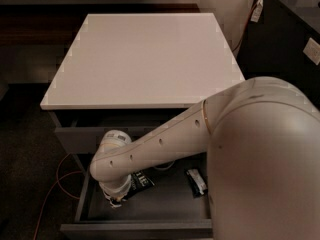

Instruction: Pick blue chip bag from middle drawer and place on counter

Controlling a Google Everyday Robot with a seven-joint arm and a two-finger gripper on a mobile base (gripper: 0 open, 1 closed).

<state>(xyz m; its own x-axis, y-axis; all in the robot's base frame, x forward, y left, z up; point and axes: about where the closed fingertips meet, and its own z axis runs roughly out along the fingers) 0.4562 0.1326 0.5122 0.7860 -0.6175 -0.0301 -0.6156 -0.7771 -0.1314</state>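
The gripper point(116, 200) is down inside the open middle drawer point(140, 228), near its front corner. The blue chip bag point(142, 180) lies on the drawer floor right beside the gripper, partly under the arm point(165, 141). The arm hides much of the bag, and I cannot tell if the gripper is holding it. A small black packet point(196, 181) lies farther along. The white counter point(145, 59) is above.

arm point(260, 149): smooth rounded off-white shell
marks: dark holes point(160, 141), thin gold seam point(204, 118)
gripper point(116, 200): dark, inside middle drawer point(140, 229)
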